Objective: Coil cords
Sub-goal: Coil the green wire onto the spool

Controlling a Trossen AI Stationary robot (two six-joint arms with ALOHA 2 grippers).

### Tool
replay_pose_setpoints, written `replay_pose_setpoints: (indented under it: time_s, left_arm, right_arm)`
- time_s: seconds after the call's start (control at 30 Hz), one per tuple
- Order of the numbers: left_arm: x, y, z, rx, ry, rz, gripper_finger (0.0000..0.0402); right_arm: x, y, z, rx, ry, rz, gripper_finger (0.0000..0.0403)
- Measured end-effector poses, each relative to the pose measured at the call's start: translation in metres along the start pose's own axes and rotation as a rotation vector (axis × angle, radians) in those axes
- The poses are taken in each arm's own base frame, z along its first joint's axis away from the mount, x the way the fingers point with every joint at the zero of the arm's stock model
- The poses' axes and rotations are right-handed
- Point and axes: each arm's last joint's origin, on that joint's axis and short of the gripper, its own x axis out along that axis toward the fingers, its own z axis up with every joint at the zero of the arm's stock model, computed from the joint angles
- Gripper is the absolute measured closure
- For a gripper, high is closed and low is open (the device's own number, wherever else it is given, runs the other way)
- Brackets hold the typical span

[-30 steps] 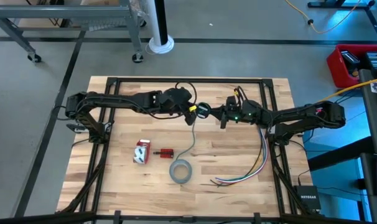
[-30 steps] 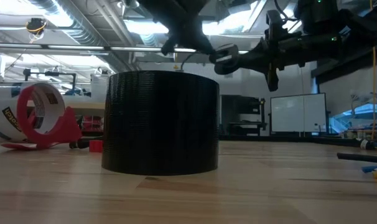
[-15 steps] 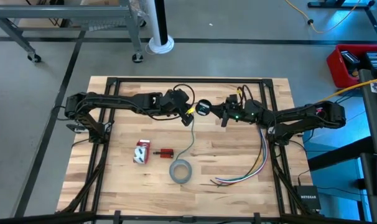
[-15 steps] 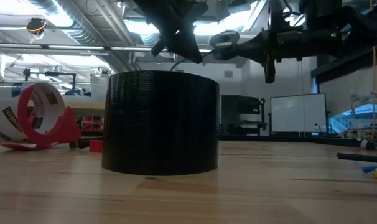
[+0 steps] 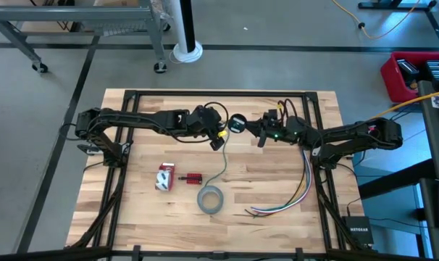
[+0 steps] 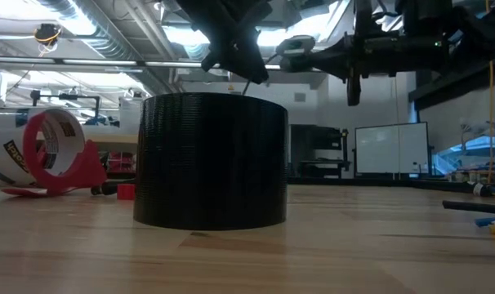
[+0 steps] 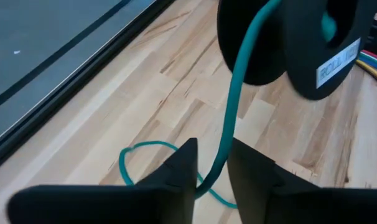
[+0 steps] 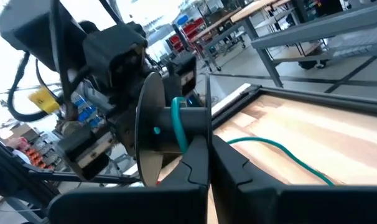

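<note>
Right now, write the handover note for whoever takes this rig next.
Right gripper: shut on the spool, held above the table's back middle.
Left gripper: fingers slightly apart, the cord running loosely between them, not pinched.
Done: about one turn of cord at most sits on the spool.
Left: most of the cord trails on the table toward the tape roll; keep winding.

Your thin cord (image 7: 229, 134) hangs from its small round dark spool (image 5: 237, 123), held above the surface (image 5: 270, 181), trailing down in loose curves.
</note>
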Motion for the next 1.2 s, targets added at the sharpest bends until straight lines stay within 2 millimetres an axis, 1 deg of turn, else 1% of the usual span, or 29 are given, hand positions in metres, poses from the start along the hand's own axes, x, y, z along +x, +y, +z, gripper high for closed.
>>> replay_pose_setpoints:
  time_s: [0.1, 0.2, 0.33, 0.57, 0.67, 0.77, 0.9, 1.1, 1.2]
  left_arm:
    - [0.000, 0.000, 0.000, -0.001, -0.002, -0.001, 0.0291]
    - [0.000, 0.000, 0.000, -0.001, -0.001, -0.003, 0.0278]
    - [0.000, 0.000, -0.001, 0.003, 0.008, 0.000, 0.0275]
    - [-0.001, 0.004, -0.011, 0.033, 0.107, 0.058, 0.0274]
    - [-0.001, 0.005, -0.011, 0.055, 0.104, 0.083, 0.0274]
    - [-0.001, 0.005, -0.011, 0.092, 0.096, 0.080, 0.0282]
    - [0.002, 0.004, -0.011, 0.118, 0.100, 0.080, 0.0302]
    - [0.013, 0.001, -0.014, 0.145, 0.093, 0.077, 0.0333]
    - [0.016, 0.000, -0.015, 0.150, 0.099, 0.078, 0.0351]
  right_arm:
    - [0.000, 0.001, 0.002, 0.001, -0.019, 0.012, 0.0401]
    - [0.000, 0.002, 0.003, 0.001, -0.030, 0.020, 0.0401]
    - [0.000, 0.002, 0.003, 0.001, -0.033, 0.022, 0.0401]
    - [0.000, 0.004, 0.007, 0.002, -0.069, 0.044, 0.0401]
    - [0.000, 0.004, 0.007, 0.002, -0.069, 0.044, 0.0401]
    - [0.000, 0.004, 0.007, 0.002, -0.069, 0.044, 0.0401]
    - [0.000, 0.004, 0.007, 0.003, -0.074, 0.047, 0.0401]
    - [-0.001, 0.005, 0.008, 0.003, -0.088, 0.057, 0.0401]
    - [-0.001, 0.005, 0.009, 0.003, -0.088, 0.057, 0.0401]
